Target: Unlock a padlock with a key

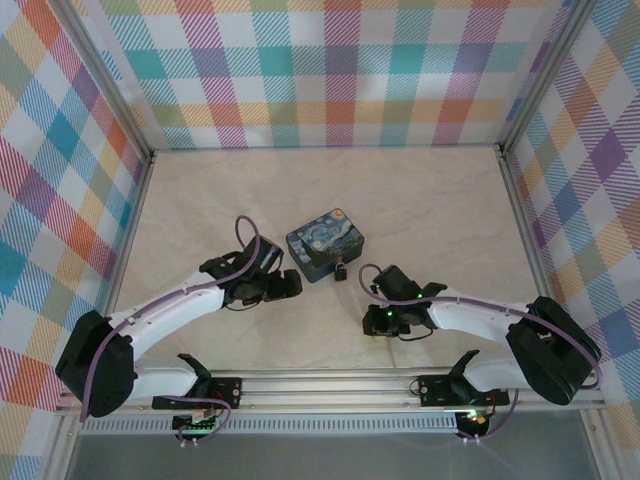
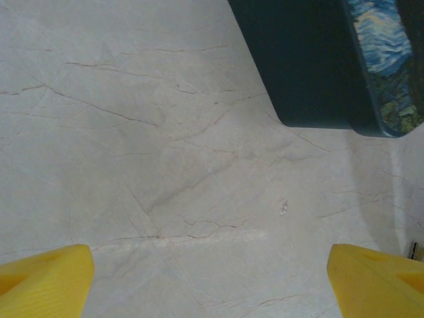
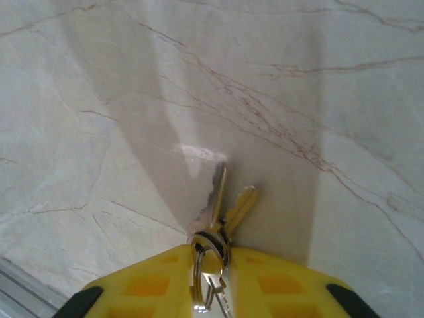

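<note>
Right fingers [image 3: 152, 281] clench the slim silvery key [image 3: 217, 189] at its ring, blade pointing ahead; the tiny dark padlock [image 1: 341, 270] lies near, forward-left, beside the blue swirly-painted tin [image 1: 322, 240], left fingers [image 2: 46, 278] released.

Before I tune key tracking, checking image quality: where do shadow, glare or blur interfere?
Right wrist: key sharp, inside a broad shadow, glare patch beside its tip. Left wrist: tin slightly blurred. Top external: even light, padlock tiny.
</note>
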